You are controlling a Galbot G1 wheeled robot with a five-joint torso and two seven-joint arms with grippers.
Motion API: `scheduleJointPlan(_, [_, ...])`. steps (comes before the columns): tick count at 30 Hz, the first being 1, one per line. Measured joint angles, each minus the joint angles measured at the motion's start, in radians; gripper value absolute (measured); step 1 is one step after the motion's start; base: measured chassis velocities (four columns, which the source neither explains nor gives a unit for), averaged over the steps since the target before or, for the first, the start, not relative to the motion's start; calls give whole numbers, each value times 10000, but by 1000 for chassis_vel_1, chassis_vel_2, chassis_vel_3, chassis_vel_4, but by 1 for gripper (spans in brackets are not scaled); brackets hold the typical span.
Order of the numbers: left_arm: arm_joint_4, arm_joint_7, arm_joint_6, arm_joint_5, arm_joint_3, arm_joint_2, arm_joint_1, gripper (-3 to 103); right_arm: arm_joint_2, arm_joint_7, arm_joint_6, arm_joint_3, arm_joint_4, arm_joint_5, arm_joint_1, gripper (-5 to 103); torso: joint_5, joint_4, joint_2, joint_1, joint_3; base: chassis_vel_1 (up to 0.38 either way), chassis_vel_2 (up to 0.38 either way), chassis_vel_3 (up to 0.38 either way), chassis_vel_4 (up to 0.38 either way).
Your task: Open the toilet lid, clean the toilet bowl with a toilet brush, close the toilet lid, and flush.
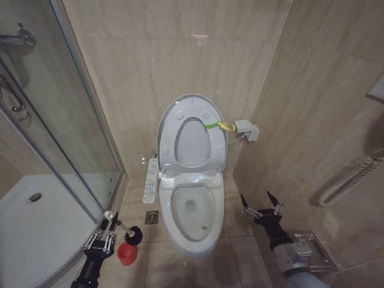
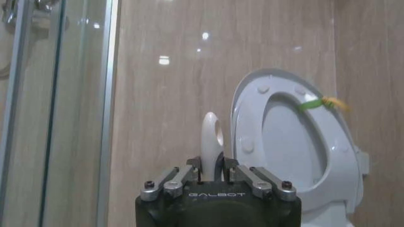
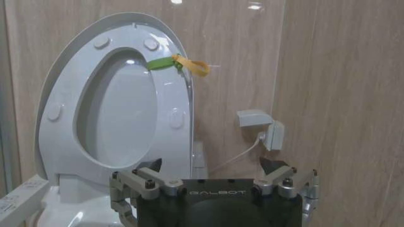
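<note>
Toilet lid (image 1: 192, 137): raised upright against the wall, between and beyond both grippers. Toilet bowl (image 1: 193, 211): uncovered. Left gripper (image 1: 108, 229): clamped on toilet brush (image 1: 126, 237) handle, red base just beside it. Right gripper (image 1: 261, 202): spread wide, empty, right of bowl.

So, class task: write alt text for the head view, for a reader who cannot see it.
A toilet stands against a beige tiled wall, its lid raised and the bowl open. At lower left, the left tool is shut on the brush handle beside a glass shower; at lower right, the right tool hangs open near the bowl.
</note>
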Motion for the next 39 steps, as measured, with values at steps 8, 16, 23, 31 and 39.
scheduleJointPlan(8, [-855,-106,473,-346,98,240,238,22,0,3,0,0,0,0,-1,100,-1,0,0,-2,0,0,0,0,0])
scheduleJointPlan(16, [-1069,-128,914,-889,16,877,-60,22,0,3,0,0,0,0,-1,100,-1,0,0,-1,0,0,0,0,0])
scheduleJointPlan(23, [-1066,-159,1214,-1124,39,1450,-419,22,0,1,0,0,0,0,-1,100,-2,0,0,-1,1,0,0,0,0])
scheduleJointPlan(31, [-1252,-225,1387,-1282,68,1817,-627,22,0,2,0,0,0,0,-1,100,-2,1,0,0,1,0,0,0,0])
scheduleJointPlan(39, [-1773,-355,1658,-1412,146,2207,-665,22,0,3,0,0,0,0,-1,100,-1,0,0,1,1,0,0,0,0])
